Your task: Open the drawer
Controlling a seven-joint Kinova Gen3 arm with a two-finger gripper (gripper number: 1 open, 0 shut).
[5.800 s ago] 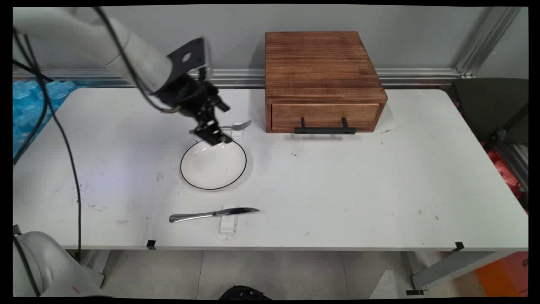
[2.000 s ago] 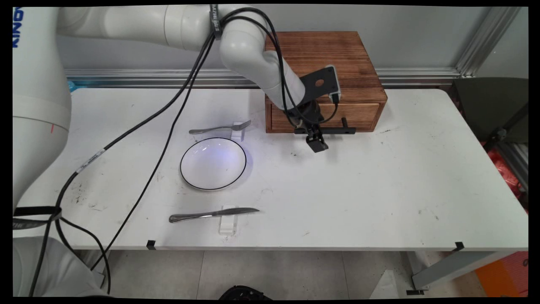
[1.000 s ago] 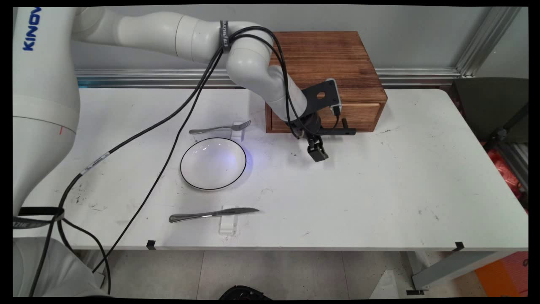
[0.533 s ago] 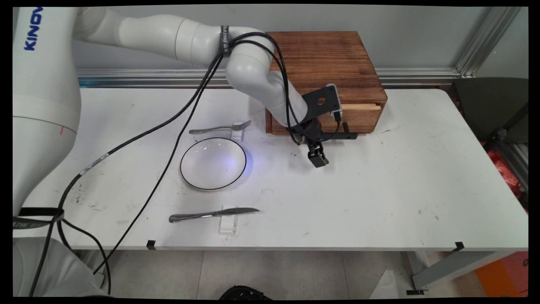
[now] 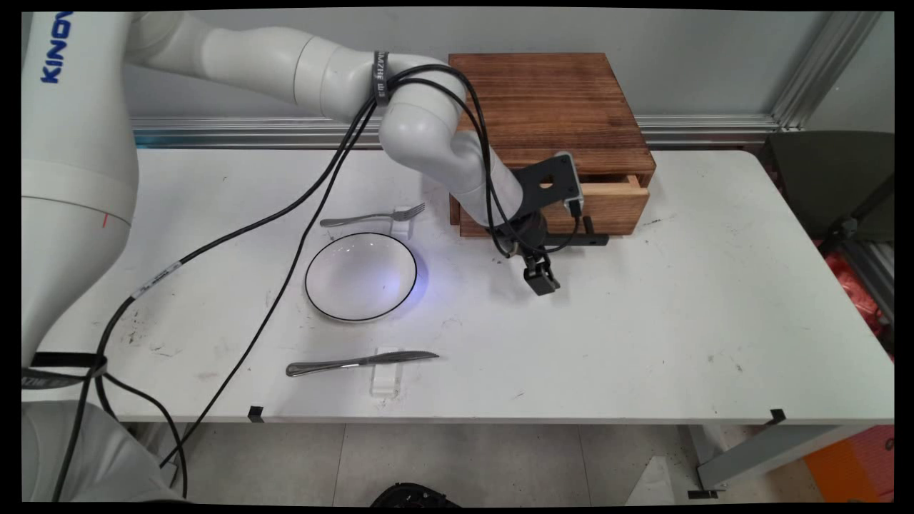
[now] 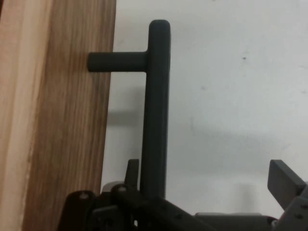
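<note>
Wooden box at the main view's upper centre has its drawer standing slightly out, and the gripper, spread wide, sits at the black handle, one finger tucked between bar and drawer front, the other well clear over the white table

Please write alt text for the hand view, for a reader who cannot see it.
The black two-finger gripper stands open around the black bar handle, one finger on each side. The brown wooden drawer front fills the left; the white table lies behind.
</note>
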